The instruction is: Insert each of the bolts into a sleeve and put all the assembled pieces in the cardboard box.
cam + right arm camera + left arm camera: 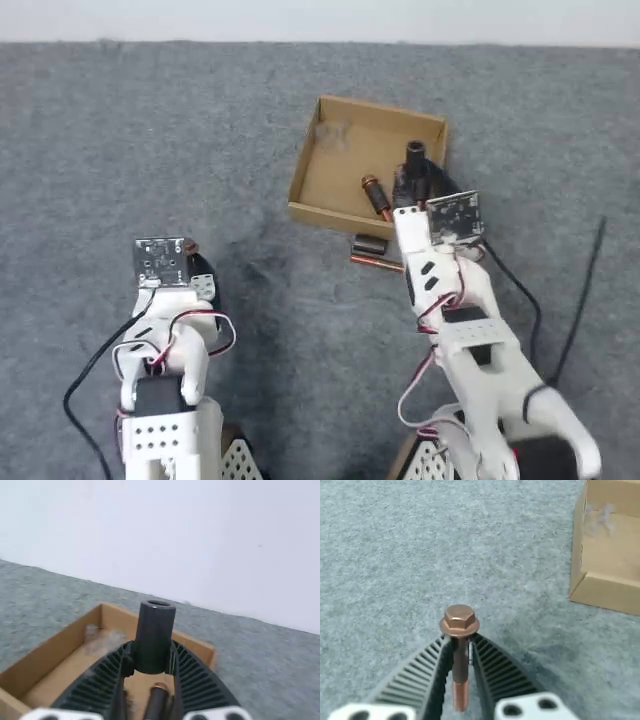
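1. No text, label, brand, number or sign can be read in any view.
2. The left arm's circuit board (160, 262), just behind its jaws, shows only specks too small to read.
3. The right arm's circuit board (455, 216), just behind its jaws, likewise shows only marks too small to read.

1. High view: fixed, well above, looking down on the grey table (150, 130).
2. Left wrist view: close behind the left gripper (460, 640), tilted down at the table.
3. Right wrist view: close behind the right gripper (151, 652), facing almost level toward a white wall (200, 540).
4. All share the cardboard box (340, 170).
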Controlling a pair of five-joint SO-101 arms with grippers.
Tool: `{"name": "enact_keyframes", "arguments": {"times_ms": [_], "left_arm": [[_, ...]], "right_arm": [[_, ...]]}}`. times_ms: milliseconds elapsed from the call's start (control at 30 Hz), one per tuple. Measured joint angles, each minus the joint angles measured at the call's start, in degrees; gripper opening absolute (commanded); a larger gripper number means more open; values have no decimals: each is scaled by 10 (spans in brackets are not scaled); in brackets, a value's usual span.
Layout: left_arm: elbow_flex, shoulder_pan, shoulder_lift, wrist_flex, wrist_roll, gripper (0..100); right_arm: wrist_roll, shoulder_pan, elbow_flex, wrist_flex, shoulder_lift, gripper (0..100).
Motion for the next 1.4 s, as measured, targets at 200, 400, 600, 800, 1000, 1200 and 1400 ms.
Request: {"name": "enact_keyframes", "arguments": {"times_ms": [200, 400, 600, 800, 1000, 1200, 1400], "left_arm": [[0, 0, 0, 0, 0, 12], [0, 0, 0, 0, 0, 12], [0, 0, 0, 0, 0, 12], [0, 0, 0, 0, 0, 12], [0, 0, 0, 0, 0, 12], [0, 0, 0, 0, 0, 12], [0, 1, -1, 0, -2, 12]], "right_arm": [[0, -29, -18, -126, 109, 9], [0, -69, -54, -285, 229, 10], [3, -105, -64, -437, 355, 10], [50, -165, -64, -586, 490, 10], [66, -227, -67, -610, 547, 10], [66, -258, -47, -611, 546, 10], [66, -275, 8, -611, 532, 10]]}}
